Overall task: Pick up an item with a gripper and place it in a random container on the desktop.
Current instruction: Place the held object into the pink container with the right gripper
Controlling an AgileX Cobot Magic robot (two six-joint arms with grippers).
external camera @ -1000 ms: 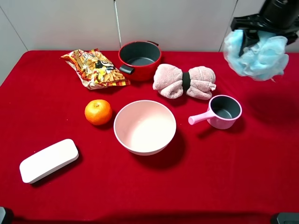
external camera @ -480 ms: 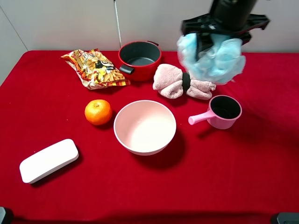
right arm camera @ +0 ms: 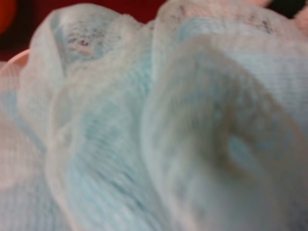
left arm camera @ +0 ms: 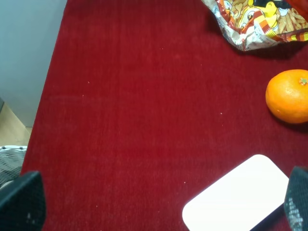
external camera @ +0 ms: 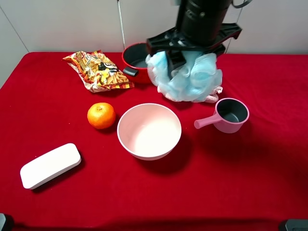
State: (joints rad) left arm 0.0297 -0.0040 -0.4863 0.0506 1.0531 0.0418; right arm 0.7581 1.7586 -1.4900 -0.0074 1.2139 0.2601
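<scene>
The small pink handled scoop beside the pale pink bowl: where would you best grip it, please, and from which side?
I would grip the small pink handled scoop by its straight handle, coming from above and closing across its width. It stands upright, and the handle juts free toward the round pale pink bowl, with bare red cloth on either side.

The desktop point(external camera: 240, 183) is draped in red. A bowl point(external camera: 144, 137), orange point(external camera: 101, 115), scoop point(external camera: 232, 115), pot point(external camera: 137, 77), snack bag point(external camera: 98, 71) and white case point(external camera: 50, 165) are set on it.
</scene>
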